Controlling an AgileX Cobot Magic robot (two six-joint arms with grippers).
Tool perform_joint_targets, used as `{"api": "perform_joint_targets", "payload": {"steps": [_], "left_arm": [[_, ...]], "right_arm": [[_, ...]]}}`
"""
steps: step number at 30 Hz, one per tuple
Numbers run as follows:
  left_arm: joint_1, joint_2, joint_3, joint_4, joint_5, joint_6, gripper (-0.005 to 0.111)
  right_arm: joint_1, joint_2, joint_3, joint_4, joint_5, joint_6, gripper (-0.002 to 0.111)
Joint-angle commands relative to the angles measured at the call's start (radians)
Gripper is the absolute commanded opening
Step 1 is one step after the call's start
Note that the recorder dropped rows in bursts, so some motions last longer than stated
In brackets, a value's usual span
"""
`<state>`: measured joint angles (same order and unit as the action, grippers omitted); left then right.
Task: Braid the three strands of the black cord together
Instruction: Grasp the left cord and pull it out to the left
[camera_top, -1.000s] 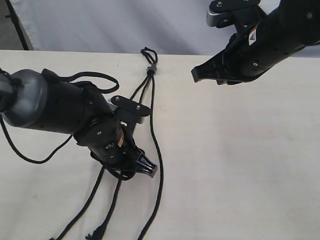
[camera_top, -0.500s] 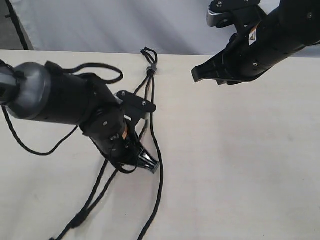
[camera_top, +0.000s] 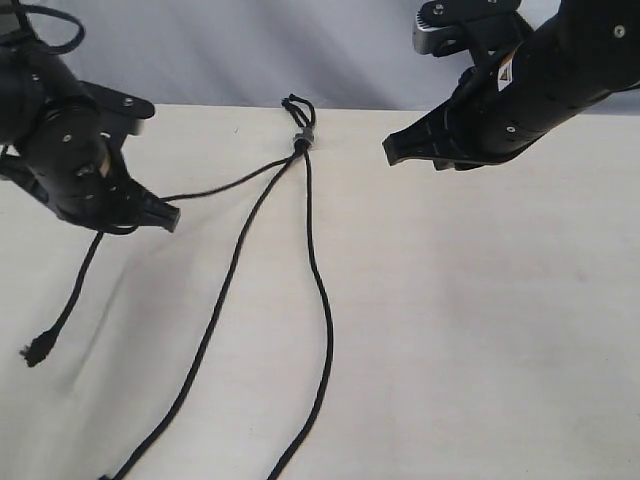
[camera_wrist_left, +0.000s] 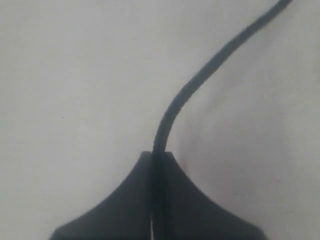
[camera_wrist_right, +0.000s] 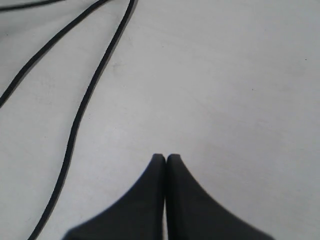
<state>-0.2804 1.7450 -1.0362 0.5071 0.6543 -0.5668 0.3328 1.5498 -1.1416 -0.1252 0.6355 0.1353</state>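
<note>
Clamping one thin woven strand (camera_wrist_left: 172, 107), the wedge-tipped left gripper (camera_wrist_left: 156, 155) hovers.

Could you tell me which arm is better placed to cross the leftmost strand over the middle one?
Left, probably: the left pincer is shut on the leftmost strand, while the right pincer is shut, holding nothing.

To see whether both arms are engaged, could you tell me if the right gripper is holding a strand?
No, the right gripper is shut on nothing, with the strands lying apart from it.
</note>
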Motion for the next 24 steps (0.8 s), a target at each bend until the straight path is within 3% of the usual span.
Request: {"api": "perform_joint_targets", "payload": {"steps": [1,12,17,21,24], "left_arm": [[0.062,0.000,0.095,-0.003,-0.142,-0.016,0.001],[0.076,0.092,0.145,-0.003,-0.248,-0.018,0.003],[0.076,0.092,0.145,-0.003,-0.248,-0.018,0.025],[0.076,0.092,0.145,-0.003,-0.257,-0.045,0.034],[0.076,0.092,0.133,-0.006,-0.232,-0.050,0.056]], "right_arm": [[-0.006,0.001,-0.006,-0.012,-0.008,-0.007,0.001],[-0.006,0.001,-0.006,-0.006,-0.038,-0.002,0.001],[-0.006,0.001,-0.006,-0.006,-0.038,-0.002,0.001],[-0.006,0.001,-0.006,-0.006,-0.038,-0.002,0.001],[-0.006,0.001,-0.006,-0.006,-0.031,-0.002,0.001]]}}
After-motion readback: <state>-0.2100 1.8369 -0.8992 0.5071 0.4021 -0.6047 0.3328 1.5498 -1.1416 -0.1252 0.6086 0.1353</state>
